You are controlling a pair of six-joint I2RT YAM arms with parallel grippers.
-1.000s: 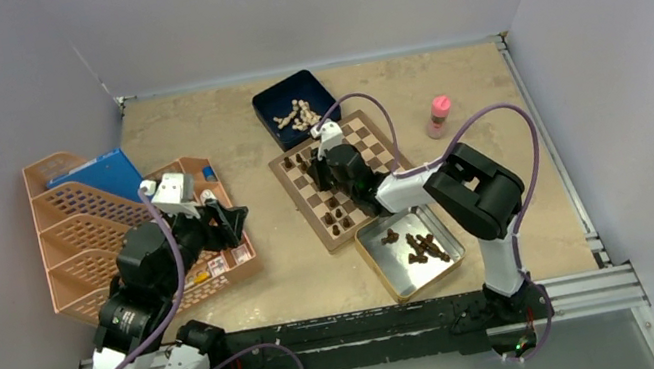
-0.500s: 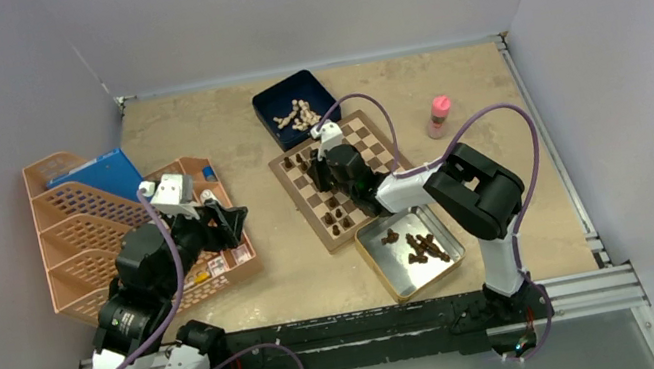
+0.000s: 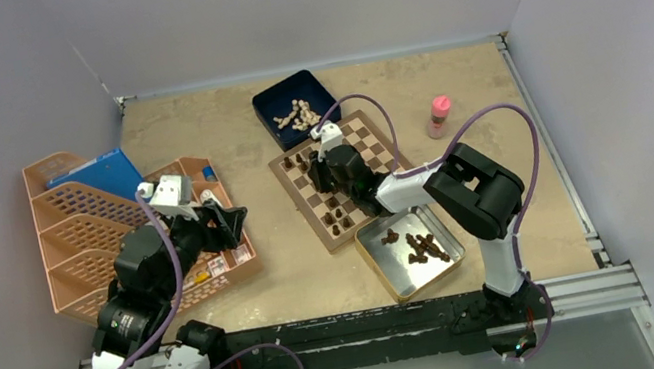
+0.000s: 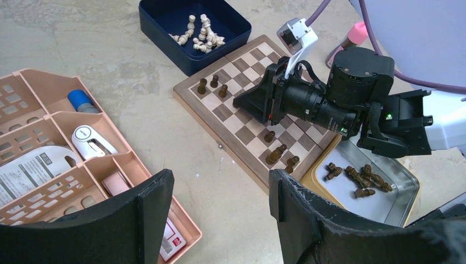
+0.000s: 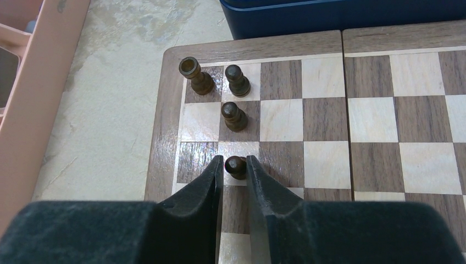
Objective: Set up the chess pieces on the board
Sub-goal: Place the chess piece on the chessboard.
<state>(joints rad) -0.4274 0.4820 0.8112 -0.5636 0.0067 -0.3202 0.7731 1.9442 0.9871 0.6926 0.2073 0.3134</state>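
Note:
The board [image 3: 368, 152] lies at the table's middle. Dark brown chess pieces stand along its left side: a rook [image 5: 195, 75] in the corner, two pawns [image 5: 237, 80] beside it, and a few [image 4: 277, 154] nearer the tin. My right gripper [image 5: 234, 160] reaches low over the board. Its jaws are open only a little, either side of a standing pawn [image 5: 236, 166], with a thin gap showing. More dark pieces [image 3: 420, 247] lie in the silver tin [image 3: 391, 280]. My left gripper [image 4: 221, 187] hangs open and empty above the table, left of the board.
A dark blue box [image 3: 274, 107] with pale cream chessmen sits behind the board. A pink bottle [image 3: 440, 114] stands to the board's right. A peach organizer [image 3: 79, 238] with small items fills the left side, under my left arm.
The right gripper's jaws have parted slightly around the pawn, which stands on its square. The arms have hardly moved, and the left gripper is unchanged.

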